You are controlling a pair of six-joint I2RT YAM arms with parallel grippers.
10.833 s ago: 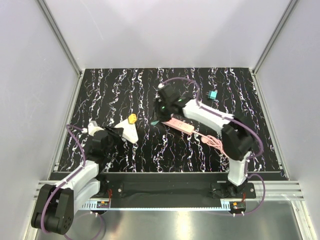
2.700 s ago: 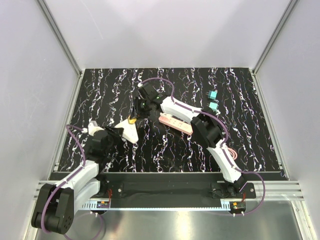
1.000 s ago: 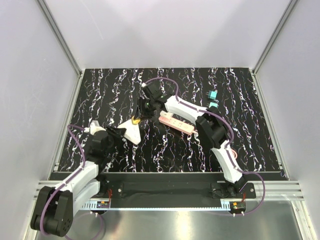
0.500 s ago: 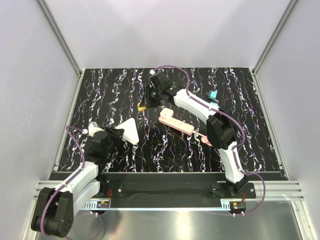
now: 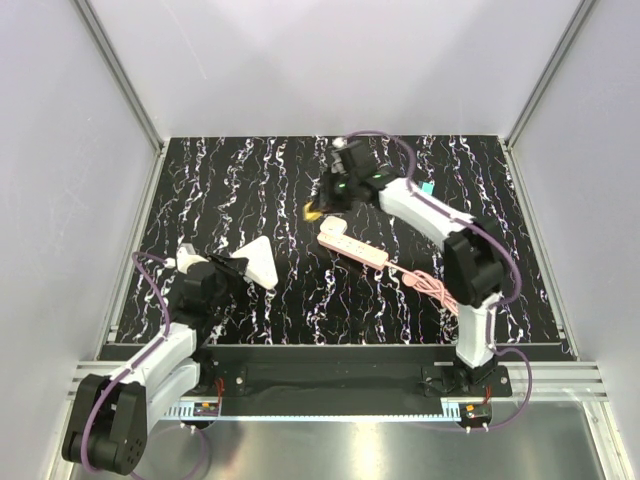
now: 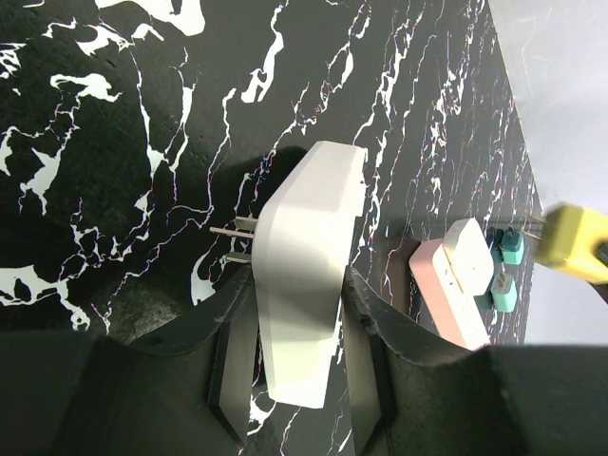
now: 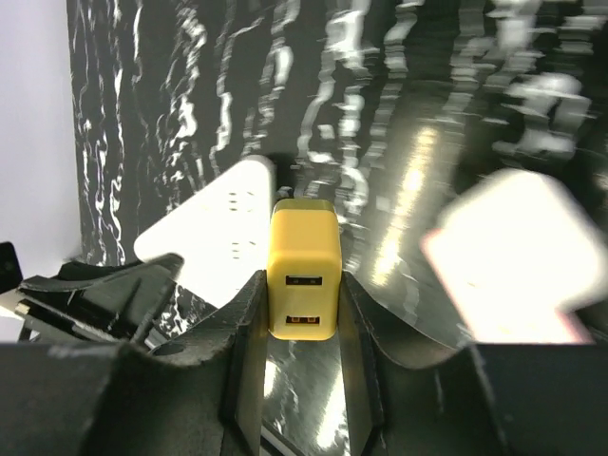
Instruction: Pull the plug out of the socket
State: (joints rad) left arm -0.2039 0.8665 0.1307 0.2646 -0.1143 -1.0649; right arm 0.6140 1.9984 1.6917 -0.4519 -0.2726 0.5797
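The socket, a white rounded-triangle adapter block, lies at the left of the table with its metal prongs showing. My left gripper is shut on the socket, one finger on each side. The plug, a small yellow USB charger, is free of the socket and off to its right, above the table near the pink strip's far end. My right gripper is shut on the plug, whose two USB ports face the wrist camera. The socket also shows behind it in the right wrist view.
A long pink power strip with a pink cord lies in the middle of the table. Two small teal adapters stand at the back right; one shows beside my right arm. White walls enclose the table.
My right gripper took hold of the yellow plug at the socket, pulled it out, and has carried it up and to the right. The socket stays in my left gripper.
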